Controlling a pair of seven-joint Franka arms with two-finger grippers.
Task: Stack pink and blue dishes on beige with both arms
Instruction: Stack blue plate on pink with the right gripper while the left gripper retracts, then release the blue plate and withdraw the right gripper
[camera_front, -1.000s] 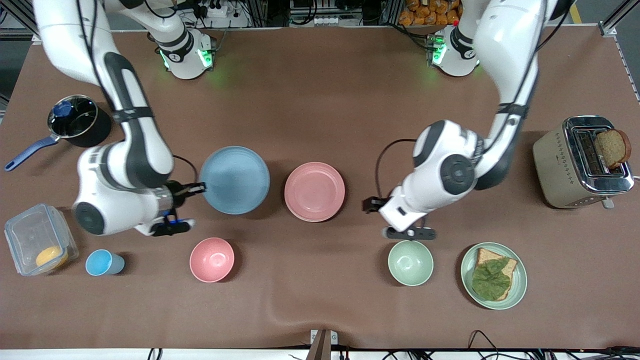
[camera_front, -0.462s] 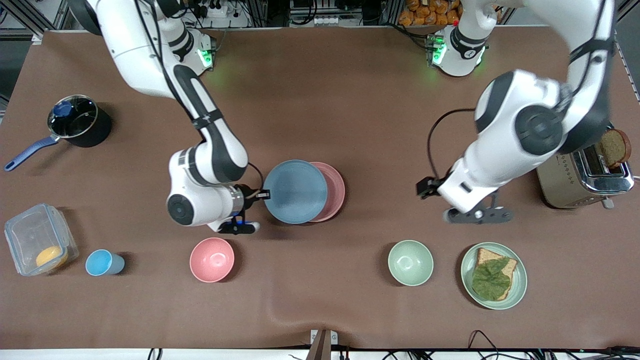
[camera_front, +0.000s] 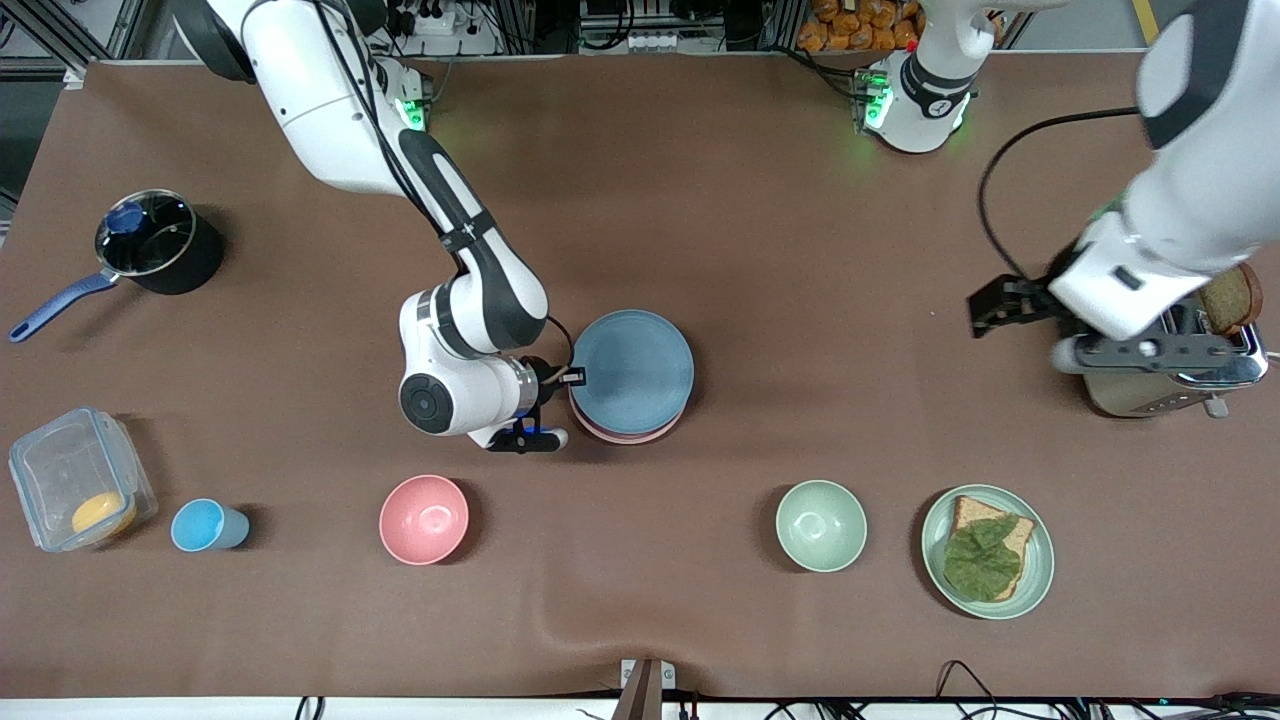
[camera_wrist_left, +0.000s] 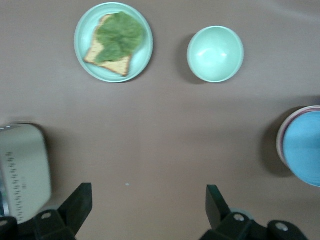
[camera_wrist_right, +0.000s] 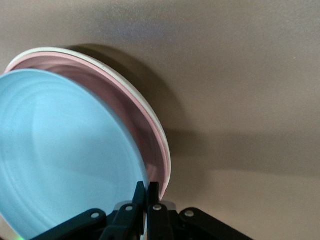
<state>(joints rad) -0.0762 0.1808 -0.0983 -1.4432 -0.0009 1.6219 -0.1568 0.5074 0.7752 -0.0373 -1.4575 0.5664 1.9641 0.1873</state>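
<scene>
My right gripper (camera_front: 572, 378) is shut on the rim of the light blue plate (camera_front: 632, 368), which now covers the pink plate (camera_front: 625, 438) almost fully. In the right wrist view the fingers (camera_wrist_right: 146, 192) pinch the blue plate (camera_wrist_right: 65, 150) at a slight tilt over the pink plate (camera_wrist_right: 130, 112). A cream-beige rim (camera_wrist_right: 52, 49) peeks out beneath the pink one. I cannot tell if the blue plate rests flat. My left gripper (camera_front: 990, 308) hangs open and empty (camera_wrist_left: 147, 200) beside the toaster.
A toaster (camera_front: 1160, 330) with bread stands at the left arm's end. Nearer the camera are a green plate with bread and leaf (camera_front: 988, 550), a green bowl (camera_front: 821, 525), a pink bowl (camera_front: 424, 518), a blue cup (camera_front: 205, 525) and a plastic box (camera_front: 75, 480). A pot (camera_front: 155, 245) sits at the right arm's end.
My right gripper has carried the blue plate toward the left arm's end until it lies over the pink plate. My left arm has risen and swung away to the toaster.
</scene>
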